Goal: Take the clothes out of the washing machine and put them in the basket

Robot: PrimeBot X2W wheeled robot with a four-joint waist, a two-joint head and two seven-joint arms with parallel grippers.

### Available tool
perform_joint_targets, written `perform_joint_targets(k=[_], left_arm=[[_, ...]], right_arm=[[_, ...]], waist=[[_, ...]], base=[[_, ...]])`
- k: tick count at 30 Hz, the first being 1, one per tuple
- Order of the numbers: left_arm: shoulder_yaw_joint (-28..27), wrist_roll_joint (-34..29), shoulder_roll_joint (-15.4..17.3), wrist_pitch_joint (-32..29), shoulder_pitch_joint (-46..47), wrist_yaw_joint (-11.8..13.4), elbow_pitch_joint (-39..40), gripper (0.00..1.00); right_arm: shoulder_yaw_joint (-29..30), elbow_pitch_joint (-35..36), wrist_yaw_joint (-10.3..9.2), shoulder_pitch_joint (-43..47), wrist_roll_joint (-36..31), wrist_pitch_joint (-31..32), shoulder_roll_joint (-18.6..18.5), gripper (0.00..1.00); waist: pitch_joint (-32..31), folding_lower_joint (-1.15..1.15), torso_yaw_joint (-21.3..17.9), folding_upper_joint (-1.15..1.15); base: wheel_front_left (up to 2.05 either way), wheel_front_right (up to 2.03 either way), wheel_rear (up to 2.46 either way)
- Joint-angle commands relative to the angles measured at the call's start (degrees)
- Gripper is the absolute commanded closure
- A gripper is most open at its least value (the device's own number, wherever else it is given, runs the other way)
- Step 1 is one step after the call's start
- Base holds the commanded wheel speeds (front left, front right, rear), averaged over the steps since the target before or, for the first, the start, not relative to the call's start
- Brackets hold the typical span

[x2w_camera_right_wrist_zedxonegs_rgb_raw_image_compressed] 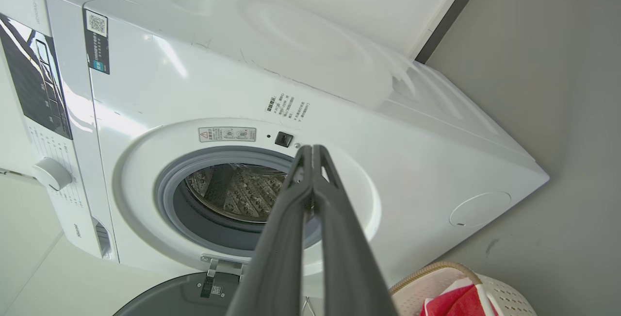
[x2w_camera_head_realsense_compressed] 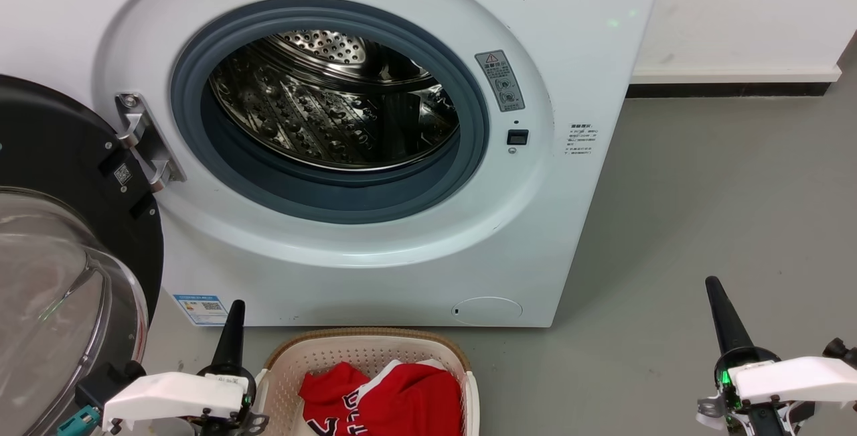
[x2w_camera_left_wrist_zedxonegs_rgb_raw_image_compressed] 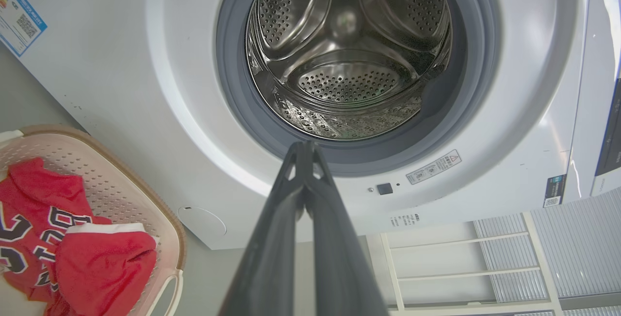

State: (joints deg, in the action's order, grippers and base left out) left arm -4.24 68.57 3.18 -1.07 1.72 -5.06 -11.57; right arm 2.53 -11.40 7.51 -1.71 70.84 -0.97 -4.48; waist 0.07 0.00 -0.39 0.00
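Clothes (x2w_camera_head_realsense_compressed: 402, 392), a red jersey with white-outlined black lettering and a strip of white trim, lie crumpled inside the basket (x2w_camera_head_realsense_compressed: 462, 359). The cream, perforated basket with its brown rim stands on the grey floor (x2w_camera_head_realsense_compressed: 703, 188) just in front of the washing machine (x2w_camera_head_realsense_compressed: 569, 54), below the round porthole. The jersey's folds reach close to the rim on the side away from the machine.

The machine's door (x2w_camera_head_realsense_compressed: 60, 155) is swung wide open on its hinge at the left of the head view, with its black rim and clear glass bowl facing the camera. Inside the grey rubber ring, the drum (x2w_camera_head_realsense_compressed: 321, 114) shows its shiny perforated steel walls and raised ribs.

The left hand (x2w_camera_head_realsense_compressed: 236, 309) sits at the lower left of the head view, just beside the basket's left side. Its two dark fingers are pressed together tip to tip and point up at the machine's lower front panel. In the left wrist view the joined tips line up with the bottom of the grey ring.

The right hand (x2w_camera_head_realsense_compressed: 712, 283) hangs over bare floor at the lower right, well apart from the basket and off to the right of the machine. Its fingers are likewise pressed together with nothing between them.
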Motion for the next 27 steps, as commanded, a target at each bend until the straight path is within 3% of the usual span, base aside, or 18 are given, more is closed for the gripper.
perform_joint_targets(k=[1, 27], left_arm=[[-0.3, 1.2, 0.0, -0.2, 1.4, -0.3, 0.1, 1.00], [-1.6, 14.9, -0.2, -3.5, 3.6, -1.7, -1.5, 1.00]], right_arm=[[0.1, 0.1, -0.01, -1.5, 1.3, 0.2, -0.3, 1.00], [1.3, -1.5, -0.02, -3.5, 14.7, 3.7, -0.1, 1.00]], waist=[[0.0, 0.00, 0.0, 0.00], [0.1, 0.00, 0.2, 0.00]], base=[[0.00, 0.00, 0.00], [0.00, 0.00, 0.00]])
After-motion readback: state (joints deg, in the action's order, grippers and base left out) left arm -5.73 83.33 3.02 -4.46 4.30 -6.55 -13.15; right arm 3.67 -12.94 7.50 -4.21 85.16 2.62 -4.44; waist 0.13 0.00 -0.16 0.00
